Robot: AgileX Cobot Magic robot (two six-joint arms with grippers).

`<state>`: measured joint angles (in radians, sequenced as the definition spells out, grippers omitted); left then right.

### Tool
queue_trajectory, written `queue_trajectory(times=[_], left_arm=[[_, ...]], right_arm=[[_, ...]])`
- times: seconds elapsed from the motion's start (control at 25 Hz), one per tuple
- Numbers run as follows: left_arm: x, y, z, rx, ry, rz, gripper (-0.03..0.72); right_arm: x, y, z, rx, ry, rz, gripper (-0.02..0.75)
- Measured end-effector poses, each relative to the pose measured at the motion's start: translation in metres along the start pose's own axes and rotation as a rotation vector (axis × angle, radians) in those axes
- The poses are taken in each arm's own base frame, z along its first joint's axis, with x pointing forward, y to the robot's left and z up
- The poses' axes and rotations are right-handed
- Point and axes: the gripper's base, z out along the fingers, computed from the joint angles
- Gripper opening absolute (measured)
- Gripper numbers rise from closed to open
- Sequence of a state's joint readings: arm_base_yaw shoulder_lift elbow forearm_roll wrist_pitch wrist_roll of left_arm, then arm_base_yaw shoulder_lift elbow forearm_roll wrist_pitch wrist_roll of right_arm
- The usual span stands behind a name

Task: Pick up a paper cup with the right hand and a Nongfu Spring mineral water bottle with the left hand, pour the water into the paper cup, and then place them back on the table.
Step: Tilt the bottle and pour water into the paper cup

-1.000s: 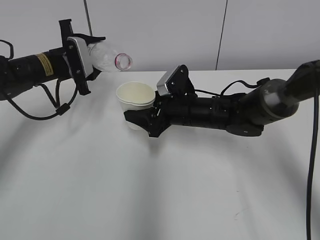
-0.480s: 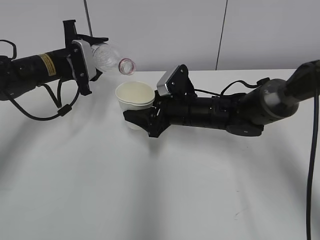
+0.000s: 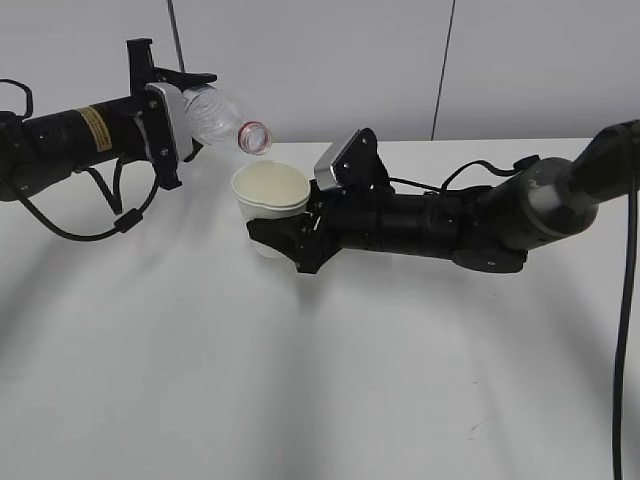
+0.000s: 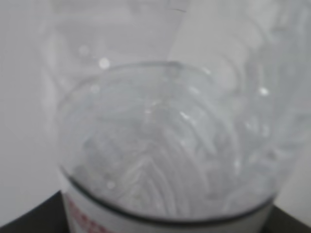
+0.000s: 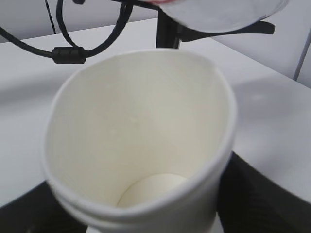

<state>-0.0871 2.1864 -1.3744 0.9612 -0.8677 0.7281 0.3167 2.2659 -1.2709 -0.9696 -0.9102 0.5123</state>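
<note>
Nongfu Spring mineral water bottle (image 3: 215,115) held aloft on the left, tilted mouth-down toward the right, open neck poised just above the rim of the paper cup (image 3: 270,194). Clamped round the bottle's body by the left end effector (image 3: 165,112), arm stretched nearly level in from the left edge. Cup pinched upright in the right end effector (image 3: 290,235), raised off the white tabletop (image 3: 320,380), arm lying low and long from the right. Cup interior dry and cream-white in the right wrist view (image 5: 141,145). Ribbed clear plastic filling the left wrist view (image 4: 165,145).
</note>
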Motion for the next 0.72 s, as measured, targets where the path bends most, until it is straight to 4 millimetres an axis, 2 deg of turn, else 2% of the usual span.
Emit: queue_trajectory(times=[0.72], left_arm=[[0.0011, 0.0030, -0.0001, -0.033, 0.013, 0.022, 0.400]], right_arm=[[0.0014, -0.0014, 0.0000, 0.016, 0.015, 0.005, 0.513]])
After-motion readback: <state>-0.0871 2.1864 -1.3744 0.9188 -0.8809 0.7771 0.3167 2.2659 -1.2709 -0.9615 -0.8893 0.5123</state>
